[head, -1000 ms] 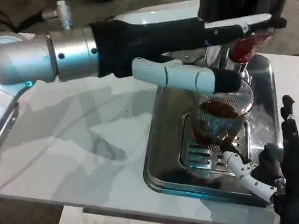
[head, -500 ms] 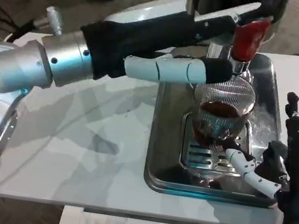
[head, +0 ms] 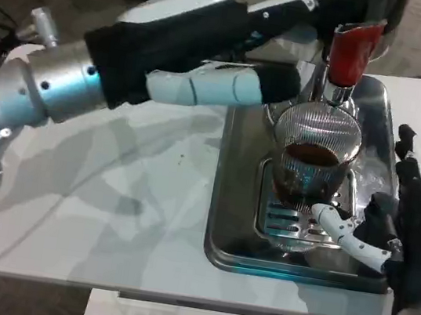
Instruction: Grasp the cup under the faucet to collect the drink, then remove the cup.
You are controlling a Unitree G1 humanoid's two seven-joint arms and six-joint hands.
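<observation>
Now right hand (head: 389, 232) hovers by cup (head: 312, 169) near tray (head: 227, 207) edge.

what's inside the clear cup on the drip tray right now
The cup holds a dark brown drink, filling roughly its lower half. The ribbed glass blurs the view, so whether anything else sits at the bottom cannot be told.

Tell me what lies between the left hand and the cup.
Head view: the chrome spout under the red handle lies between the left hand and the cup.
</observation>
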